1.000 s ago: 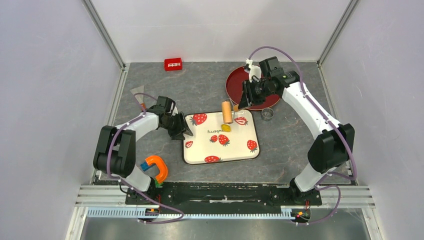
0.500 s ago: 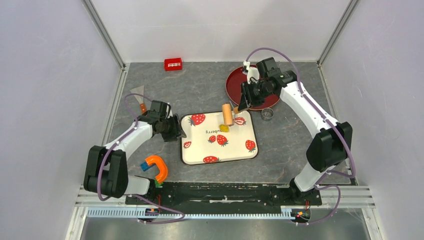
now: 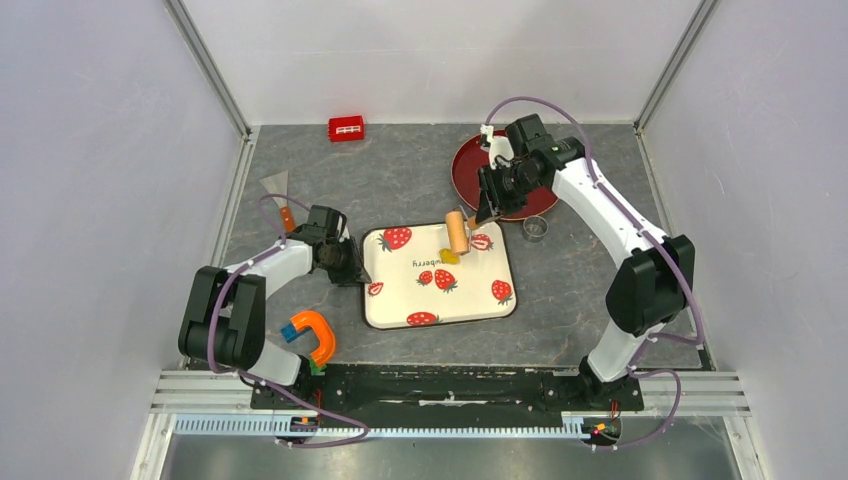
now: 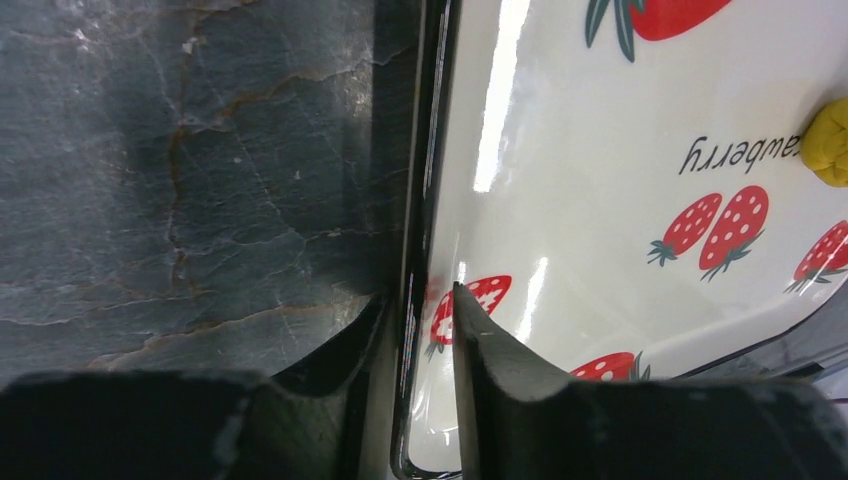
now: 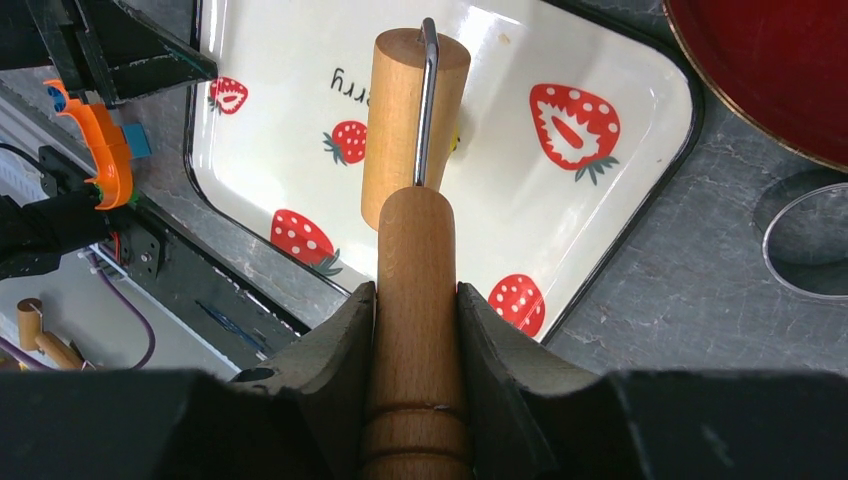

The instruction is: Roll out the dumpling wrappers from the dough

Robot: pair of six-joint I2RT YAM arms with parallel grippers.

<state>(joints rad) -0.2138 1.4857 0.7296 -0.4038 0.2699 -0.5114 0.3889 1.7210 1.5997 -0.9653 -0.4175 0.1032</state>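
Observation:
The dough [image 3: 450, 256] is a small bright-yellow lump on the white strawberry tray [image 3: 470, 300]. It also shows at the right edge of the left wrist view [image 4: 828, 140]. My right gripper [image 3: 480, 212] is shut on the handle [image 5: 418, 260] of the tan wooden roller [image 3: 457, 231]. The roller's barrel [image 5: 412, 100] hangs just behind and over the lump and hides most of it in the right wrist view. My left gripper [image 3: 351, 269] is closing on the tray's left rim [image 4: 412, 250], one finger outside and one inside. No wrapper disc is in view.
A red plate [image 3: 465, 170] lies behind the tray, partly under my right arm. A metal ring cutter [image 3: 536, 228] sits right of the tray. A red block [image 3: 346, 128] is at the back, a scraper [image 3: 278, 190] at far left, an orange tool [image 3: 312, 335] near left.
My left gripper slid a little nearer along the tray's left rim and its elbow swung. My right gripper kept the roller over the lump.

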